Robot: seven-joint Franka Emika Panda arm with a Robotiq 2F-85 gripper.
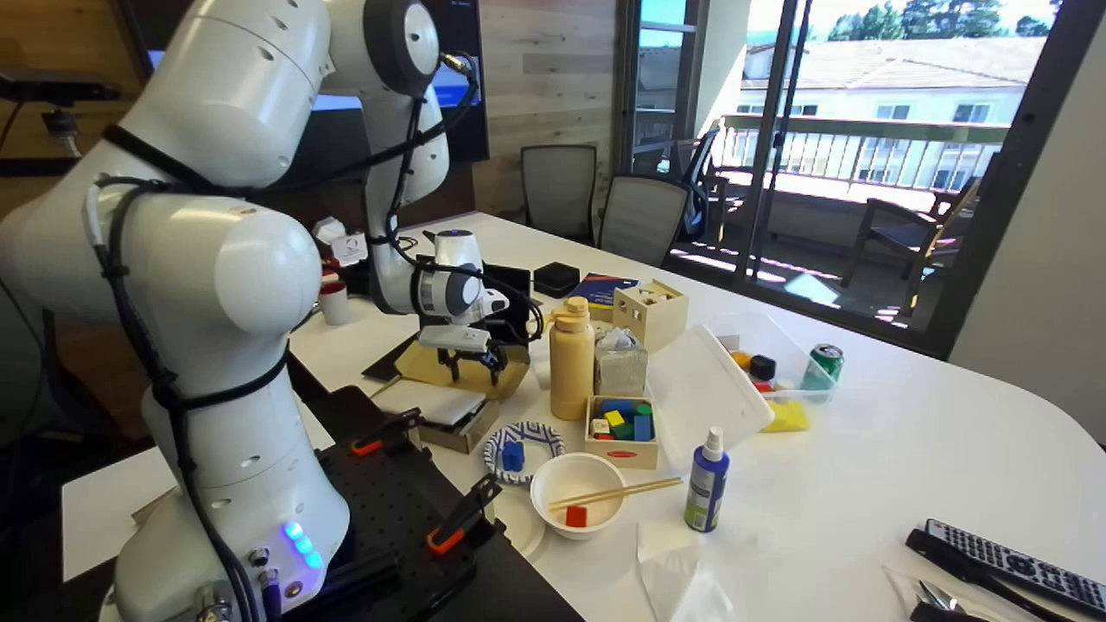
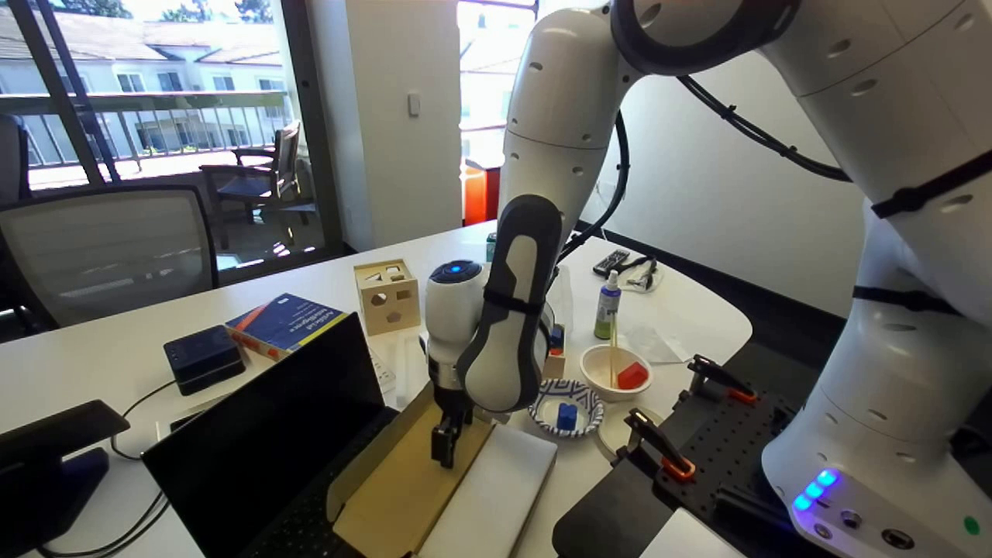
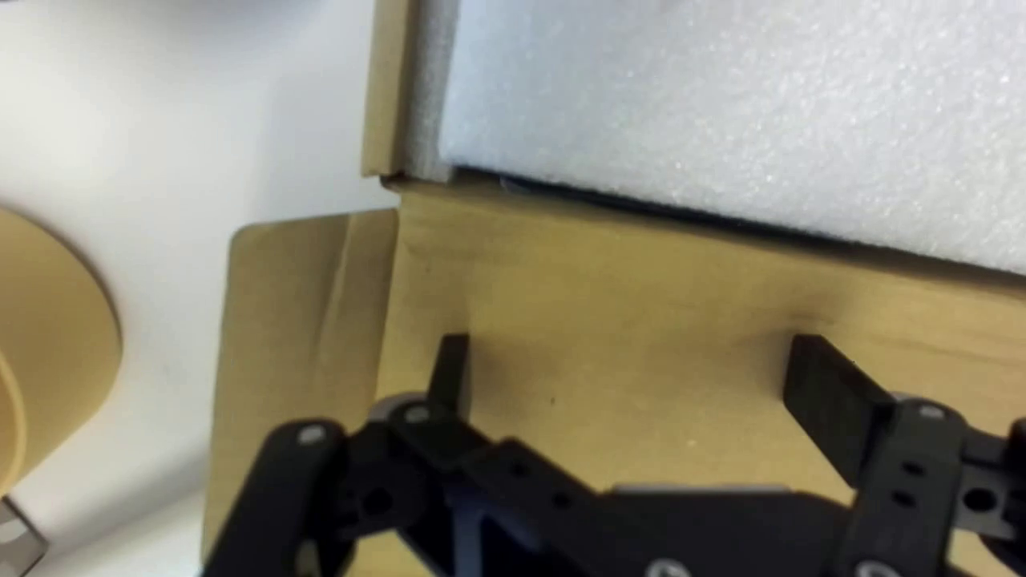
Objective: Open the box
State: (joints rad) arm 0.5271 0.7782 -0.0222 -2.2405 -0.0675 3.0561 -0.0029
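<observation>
Arm [image 1: 259, 259] arched, fingers [image 3: 834, 409] downward and well apart over the tan lid [image 3: 633, 369] of the open box [image 1: 480, 426].

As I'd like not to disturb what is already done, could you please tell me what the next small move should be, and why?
Probably raise the gripper straight up, clear of the box: its lid is already folded back, tan inside showing, the white foam sheet lies uncovered, and the gripper is open, holding nothing.

Bright daylight — through window [image 1: 881, 147]; wrist view soft.
</observation>
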